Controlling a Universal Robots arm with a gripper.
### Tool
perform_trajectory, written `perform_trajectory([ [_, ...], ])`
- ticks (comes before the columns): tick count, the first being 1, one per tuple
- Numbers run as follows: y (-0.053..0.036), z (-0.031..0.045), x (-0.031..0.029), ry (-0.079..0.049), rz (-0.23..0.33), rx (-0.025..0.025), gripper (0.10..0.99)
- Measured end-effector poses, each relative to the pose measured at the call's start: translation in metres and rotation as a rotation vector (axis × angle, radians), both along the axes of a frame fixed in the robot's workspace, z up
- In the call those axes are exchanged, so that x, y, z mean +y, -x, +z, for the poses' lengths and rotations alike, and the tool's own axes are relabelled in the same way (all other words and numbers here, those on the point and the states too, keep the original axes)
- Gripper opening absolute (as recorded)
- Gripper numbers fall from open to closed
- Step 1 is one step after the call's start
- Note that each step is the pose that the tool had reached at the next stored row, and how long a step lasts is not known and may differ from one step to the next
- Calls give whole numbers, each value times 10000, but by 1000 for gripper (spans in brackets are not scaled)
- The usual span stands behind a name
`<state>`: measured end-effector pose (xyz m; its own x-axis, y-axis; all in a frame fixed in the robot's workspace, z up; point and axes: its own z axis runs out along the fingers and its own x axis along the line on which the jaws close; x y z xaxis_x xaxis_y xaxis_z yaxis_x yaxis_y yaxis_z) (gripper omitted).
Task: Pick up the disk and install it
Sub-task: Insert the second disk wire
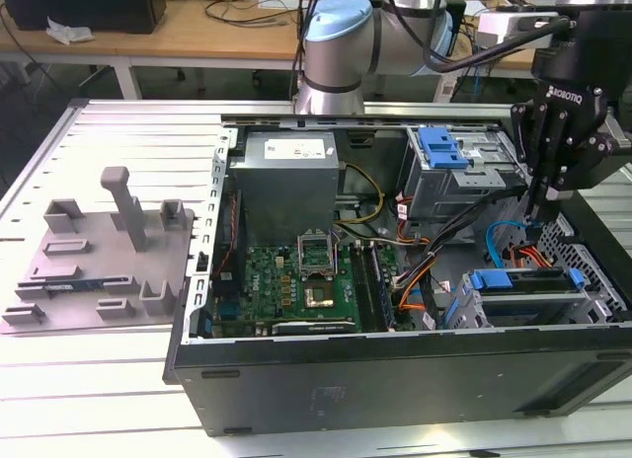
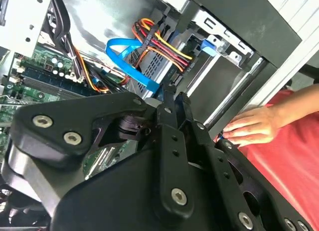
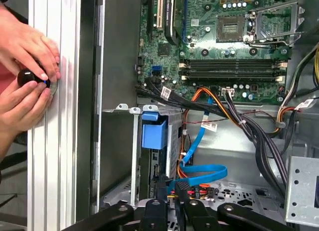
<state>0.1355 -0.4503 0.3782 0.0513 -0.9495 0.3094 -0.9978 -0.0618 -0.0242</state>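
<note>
The disk [image 1: 520,280], silver metal in a bright blue carrier bracket, sits in the drive cage at the front corner of the open computer case [image 1: 395,379], on the exterior view's right. In the first wrist view the disk [image 3: 153,129] shows its blue bracket end inside the cage. A blue corner of the disk [image 2: 209,47] also shows in the second wrist view. My black gripper [image 1: 535,211] hangs above and behind the cage, apart from the disk. Its fingers [image 2: 172,99] are partly shut. In the first wrist view my gripper [image 3: 170,191] points at the cables beside the cage.
A blue flat cable [image 3: 199,171] and bundled wires [image 1: 444,251] lie below the gripper. The case holds a motherboard [image 1: 296,280], a grey power supply [image 1: 286,177] and a grey box with a blue latch [image 1: 441,150]. A person's hands [image 3: 27,61] rest on the slotted table beside the case.
</note>
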Motion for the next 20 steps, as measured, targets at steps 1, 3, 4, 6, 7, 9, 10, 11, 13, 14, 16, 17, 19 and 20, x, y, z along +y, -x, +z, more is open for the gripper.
perform_trajectory([
  [1,7,-4,5,14,35,0,227],
  [3,11,-10,12,27,75,0,286],
  [4,11,-14,15,29,91,1,286],
  [6,12,-31,15,32,84,0,286],
  [7,3,-42,12,34,7,-1,286],
  [9,-3,-51,10,33,-130,0,286],
  [10,-5,-54,9,32,-196,1,286],
  [11,-6,-58,9,32,-311,5,286],
  [13,-22,-63,5,33,-477,44,286],
  [14,-33,-63,4,37,-493,70,286],
  [16,-61,-64,2,47,-516,150,286],
  [17,-70,-65,2,52,-525,183,286],
  [19,-80,-75,-2,58,-554,247,286],
  [20,-79,-81,-4,61,-567,264,286],
])
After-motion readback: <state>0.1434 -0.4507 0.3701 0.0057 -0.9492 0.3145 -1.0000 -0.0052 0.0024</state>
